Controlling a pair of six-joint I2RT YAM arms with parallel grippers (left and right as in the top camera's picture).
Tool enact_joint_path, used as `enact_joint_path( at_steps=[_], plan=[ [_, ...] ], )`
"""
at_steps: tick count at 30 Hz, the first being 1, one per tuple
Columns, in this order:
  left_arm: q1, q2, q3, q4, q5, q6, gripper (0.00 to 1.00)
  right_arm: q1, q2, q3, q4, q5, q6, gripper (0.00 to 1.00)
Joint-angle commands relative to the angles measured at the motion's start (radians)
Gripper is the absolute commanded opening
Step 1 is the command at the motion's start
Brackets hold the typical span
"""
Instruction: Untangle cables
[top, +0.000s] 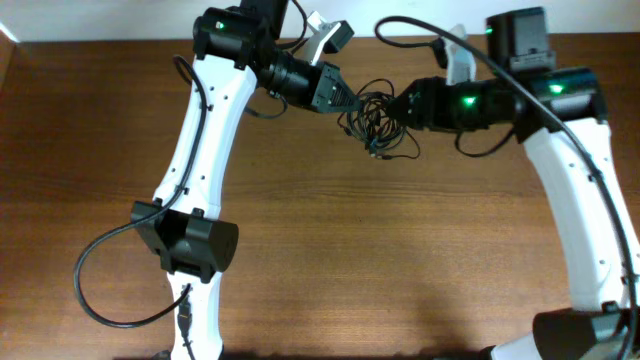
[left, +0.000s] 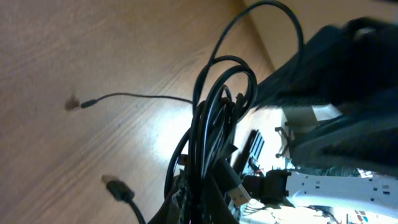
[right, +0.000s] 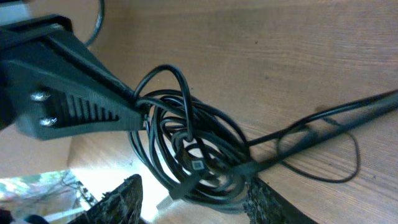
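Left end effector (right: 135, 107) pinching cables (top: 374, 120) at its tip | right end effector (top: 400, 106) facing that tip, fingers (right: 121, 199) spread around the bunch | cables likely light, limp, snag-prone | take one strand near a plug (left: 113, 185)

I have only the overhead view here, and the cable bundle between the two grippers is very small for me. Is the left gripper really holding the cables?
Observer: It looks so. In the right wrist view the left gripper is shut on the cables at the coil's upper left.
Operator: And the right gripper?
Observer: The right gripper is open. Its fingers stand wide apart, with the coil's lower part between them.
Operator: Are there any free ends?
Observer: Yes. The left wrist view shows a thin cord reaching out alone to the side, and a plug lying free of the bundle, lower in that picture.
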Motion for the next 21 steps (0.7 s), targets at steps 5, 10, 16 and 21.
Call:
enact_joint_path(
  at_steps=[5, 10, 16, 21],
  plan=[
    [-0.016, -0.018, 0.011, 0.139, 0.049, -0.161, 0.0, 0.035, 0.07, 0.018, 0.091, 0.037, 0.116, 0.39],
    [-0.021, -0.018, 0.011, 0.148, 0.168, -0.22, 0.0, 0.035, 0.085, 0.018, 0.159, 0.055, 0.121, 0.37],
    [-0.023, -0.018, 0.011, 0.15, 0.343, -0.22, 0.0, 0.082, 0.118, 0.018, 0.283, 0.025, 0.13, 0.34],
    [0.0, -0.018, 0.011, 0.151, 0.306, -0.224, 0.0, 0.021, 0.101, 0.018, 0.306, -0.016, 0.145, 0.04]
  ],
)
